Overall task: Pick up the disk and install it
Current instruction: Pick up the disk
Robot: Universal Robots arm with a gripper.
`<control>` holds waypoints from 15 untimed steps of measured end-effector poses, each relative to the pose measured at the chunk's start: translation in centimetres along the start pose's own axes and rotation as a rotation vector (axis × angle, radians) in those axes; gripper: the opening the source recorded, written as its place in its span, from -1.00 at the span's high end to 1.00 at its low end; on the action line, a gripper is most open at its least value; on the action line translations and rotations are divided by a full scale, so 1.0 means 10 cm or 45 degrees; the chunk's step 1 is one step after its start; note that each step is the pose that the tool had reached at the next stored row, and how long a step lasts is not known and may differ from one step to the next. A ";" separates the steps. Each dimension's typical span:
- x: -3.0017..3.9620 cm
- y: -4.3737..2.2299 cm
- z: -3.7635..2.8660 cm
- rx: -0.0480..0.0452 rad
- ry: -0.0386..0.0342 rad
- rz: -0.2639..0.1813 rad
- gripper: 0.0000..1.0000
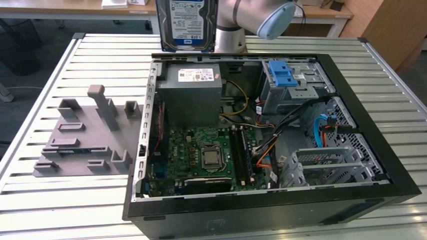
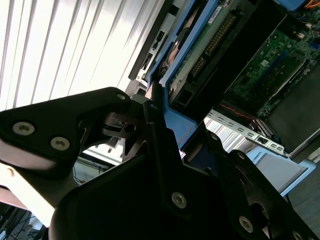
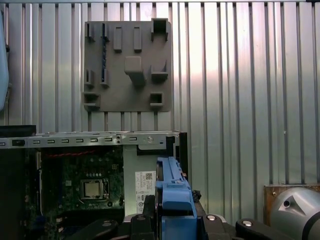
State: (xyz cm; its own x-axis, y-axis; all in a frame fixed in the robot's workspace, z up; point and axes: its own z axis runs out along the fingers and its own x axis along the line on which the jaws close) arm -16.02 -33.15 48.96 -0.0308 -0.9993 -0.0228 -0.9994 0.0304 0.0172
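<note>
The disk (image 1: 187, 24) hangs upright above the back wall of the open computer case (image 1: 267, 205), its blue-and-white label facing the exterior camera. In both wrist views my gripper (image 3: 172, 218) is shut on the disk, the black fingers (image 3: 145, 220) pressing on its blue side rail (image 3: 172, 192). The second wrist view shows the gripper (image 2: 165, 127) holding that blue rail (image 2: 172, 122), with the disk's circuit-board side (image 2: 210, 45) stretching away from it. The case interior lies below the disk.
Inside the case are a grey power supply box (image 1: 193, 92) with a white sticker, a motherboard (image 1: 207, 155), a drive bay with a blue latch (image 1: 283, 75) and cables. A grey fixture plate (image 1: 87, 137) lies on the slatted table (image 1: 67, 200) at the exterior view's left.
</note>
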 end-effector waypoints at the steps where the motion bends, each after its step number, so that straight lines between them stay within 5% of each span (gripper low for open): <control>1: 0.000 -0.009 0.000 0.000 0.0002 0.000 0.27; 15: -0.004 -0.140 -0.002 0.000 0.0001 0.000 0.27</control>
State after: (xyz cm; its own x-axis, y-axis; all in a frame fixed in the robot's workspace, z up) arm -14.62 -33.15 48.96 -0.0308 -0.9993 -0.0227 -0.9994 0.0305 0.0172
